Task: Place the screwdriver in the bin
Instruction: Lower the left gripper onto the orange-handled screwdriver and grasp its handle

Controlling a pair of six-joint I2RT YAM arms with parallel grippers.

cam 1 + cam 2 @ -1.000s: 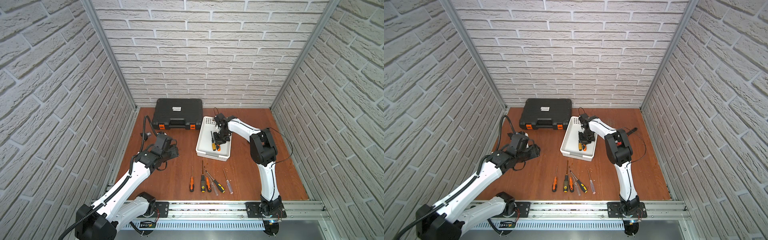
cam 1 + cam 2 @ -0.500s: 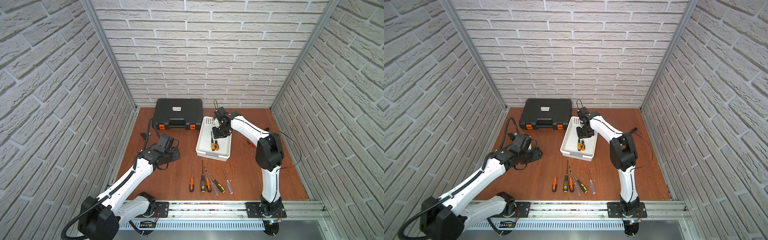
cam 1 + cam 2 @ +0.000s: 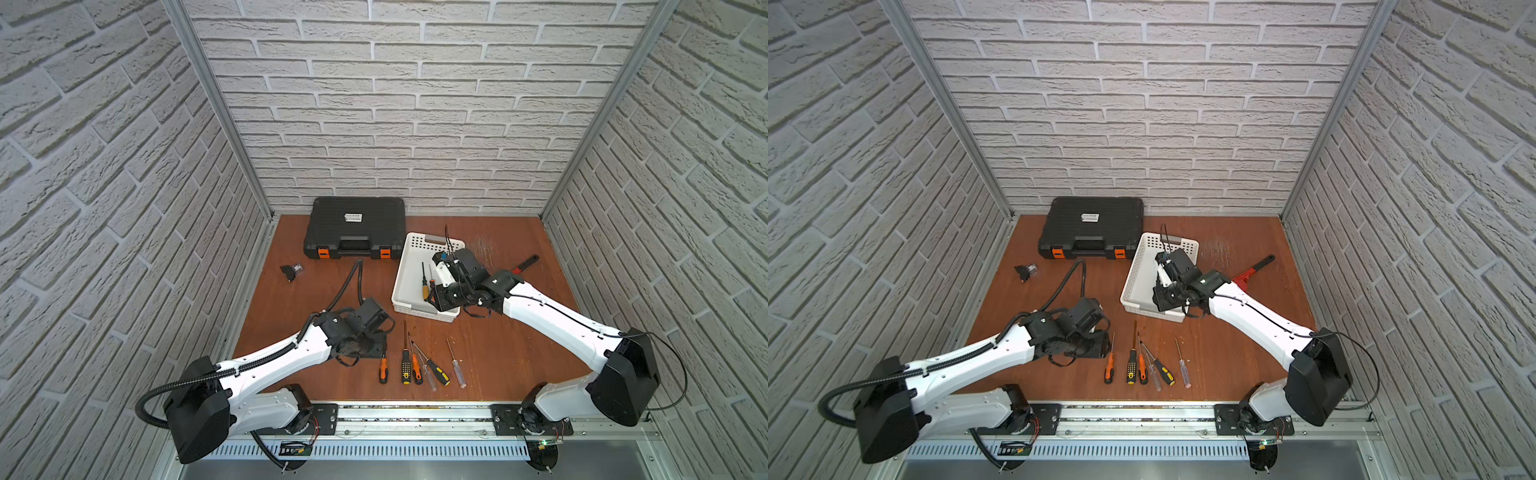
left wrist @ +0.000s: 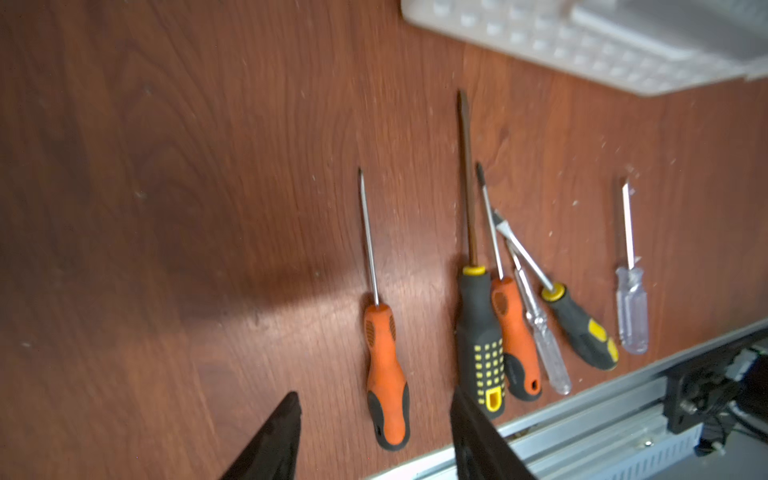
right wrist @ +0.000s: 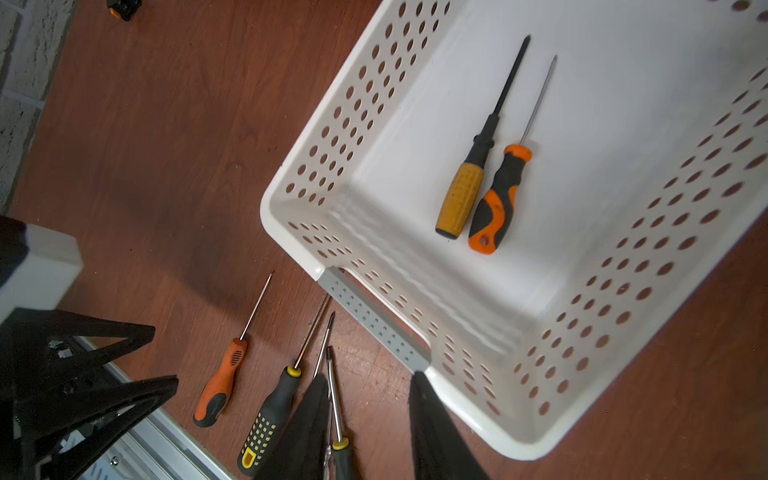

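The white perforated bin stands right of centre in both top views. Two screwdrivers lie side by side on its floor, one yellow-handled and one orange-and-black. My right gripper hovers over the bin's near end by the grey rim strip, open and empty. Several more screwdrivers lie in a row on the table near the front. My left gripper is open just above the leftmost one, an orange-handled screwdriver, whose handle lies between the fingers.
Right of that one lie a black-and-yellow dotted screwdriver, an orange one, two clear-handled ones and a black-yellow one. A black tool case sits at the back. A red-and-black tool lies right of the bin. The front rail borders the table.
My right gripper has pulled back from the bin's middle to its near end and its jaws have widened. My left gripper has moved right and nearer, over the row of screwdrivers.
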